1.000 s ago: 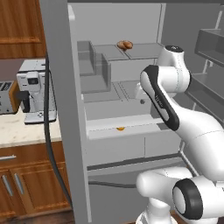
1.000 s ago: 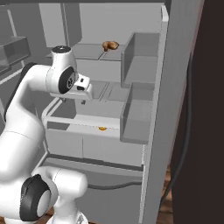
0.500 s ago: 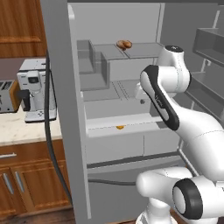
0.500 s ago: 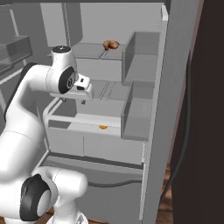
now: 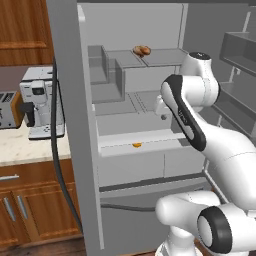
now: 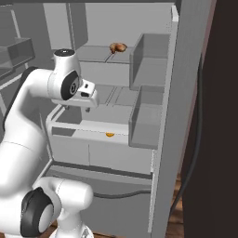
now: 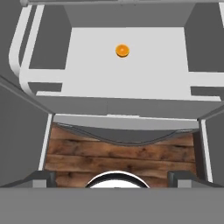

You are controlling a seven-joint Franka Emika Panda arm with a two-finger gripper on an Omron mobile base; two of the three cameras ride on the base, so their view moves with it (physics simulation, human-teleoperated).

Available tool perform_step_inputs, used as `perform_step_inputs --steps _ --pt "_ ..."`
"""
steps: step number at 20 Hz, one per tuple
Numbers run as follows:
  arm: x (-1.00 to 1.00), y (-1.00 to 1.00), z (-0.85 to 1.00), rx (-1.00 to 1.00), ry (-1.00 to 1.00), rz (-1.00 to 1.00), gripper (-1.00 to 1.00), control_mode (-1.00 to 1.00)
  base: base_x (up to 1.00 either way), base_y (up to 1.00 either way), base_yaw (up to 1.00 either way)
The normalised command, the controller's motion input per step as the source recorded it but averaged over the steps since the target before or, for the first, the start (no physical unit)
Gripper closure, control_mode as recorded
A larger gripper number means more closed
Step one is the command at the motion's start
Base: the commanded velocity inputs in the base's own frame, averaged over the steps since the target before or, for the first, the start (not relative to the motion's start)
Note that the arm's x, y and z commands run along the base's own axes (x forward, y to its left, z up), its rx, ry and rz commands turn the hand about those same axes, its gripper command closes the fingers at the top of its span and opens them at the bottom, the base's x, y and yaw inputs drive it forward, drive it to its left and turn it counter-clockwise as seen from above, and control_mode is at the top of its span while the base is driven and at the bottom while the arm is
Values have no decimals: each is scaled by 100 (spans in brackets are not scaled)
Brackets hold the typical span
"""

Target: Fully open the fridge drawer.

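Note:
The fridge drawer (image 5: pixel 131 167) stands partly pulled out at the bottom of the open fridge, its whitish rim (image 6: pixel 93 124) jutting past the shelves. Seen from above, the light-grey drawer box (image 7: pixel 131 94) holds a small orange (image 7: pixel 122 50), which also shows behind the rim (image 5: pixel 136 145). My gripper (image 5: pixel 163 114) hangs above the drawer's right part, pointing down, clear of the rim. It is open: its dark fingertips (image 7: pixel 42 176) stand far apart with nothing between them. The narrower drawer front (image 5: pixel 183 160) lies beside the wide one.
A brown pastry (image 5: pixel 142 50) lies on the upper shelf. Dark door racks (image 5: pixel 241 51) hang to the arm's right. The grey fridge door (image 5: pixel 70 130) stands left, with a coffee machine (image 5: pixel 42 102) and a toaster (image 5: pixel 7 109) on the counter beyond. Wooden floor (image 7: pixel 122 153) lies below the drawer.

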Motion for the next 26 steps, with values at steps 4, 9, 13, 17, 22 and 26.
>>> perform_step_inputs --steps 4,9,13,17,22,26 --pt "-4 0 0 0 0 0 -100 -100 0 0 0" --pt "17 0 -4 0 0 0 -100 -100 0 0 0" --pt "48 0 -16 0 -1 0 -100 -100 0 0 0" --pt "44 0 -28 0 -4 0 -100 -100 0 0 0" --pt "35 0 -42 0 0 0 -100 -100 0 0 0" --pt "21 0 -46 0 0 0 -100 -100 0 0 0"
